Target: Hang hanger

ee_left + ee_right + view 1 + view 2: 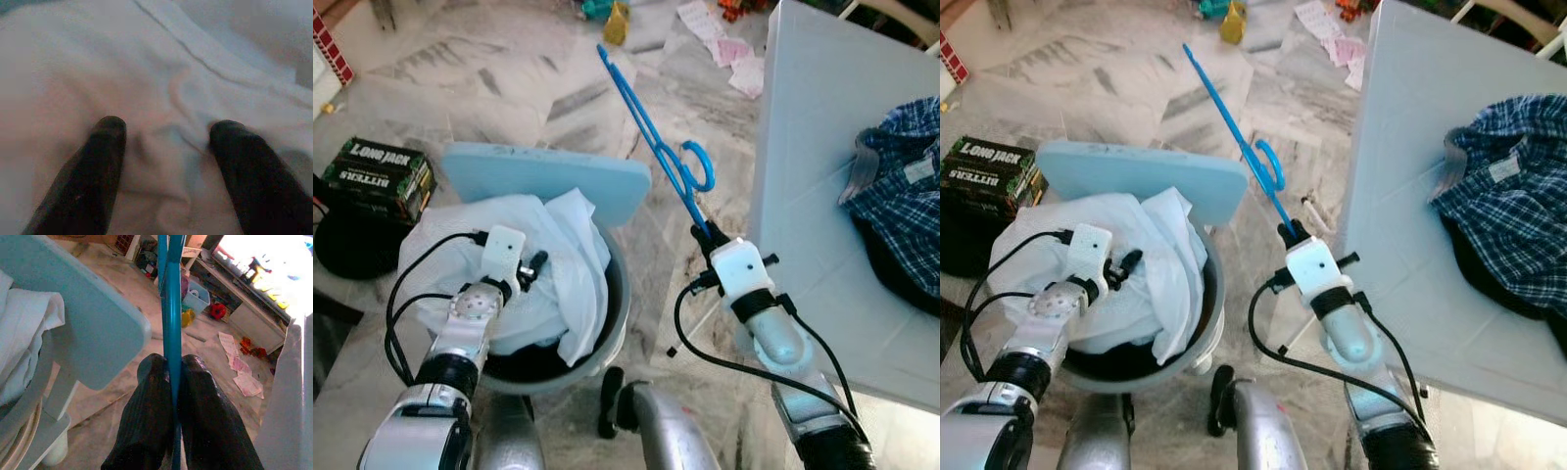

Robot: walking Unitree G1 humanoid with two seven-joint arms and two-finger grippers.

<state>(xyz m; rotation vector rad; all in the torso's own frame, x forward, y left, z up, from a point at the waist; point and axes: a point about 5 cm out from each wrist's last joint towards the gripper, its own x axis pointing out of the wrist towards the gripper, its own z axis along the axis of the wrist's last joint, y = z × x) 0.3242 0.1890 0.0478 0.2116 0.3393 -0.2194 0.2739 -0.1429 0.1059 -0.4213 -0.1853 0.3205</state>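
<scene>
From the head camera I see my right gripper clamped on the thin blue plastic hanger, its two black fingers pinching one end of the frame. In the right wrist view those fingers press against the blue bar from both sides with no gap. The hanger sticks up and away from the gripper at a slant, held in the air over the grey-veined marble floor, its curled hook partway along the bar and its far tip pointing to the left of the scattered papers further out.

My left gripper sits over the crumpled white cloth heaped in the round grey basket. The left wrist view shows its fingers spread well apart — the tips resting on or just above the cloth, nothing between them.

Just behind the basket stands a pale blue flat panel with rounded corners, and the hanger's bar passes beside its corner. On my right is a pale blue-white table with a blue checked shirt lying on it, near the far edge of my view. On my left, a dark green box with printed lettering rests on something black on the floor.
</scene>
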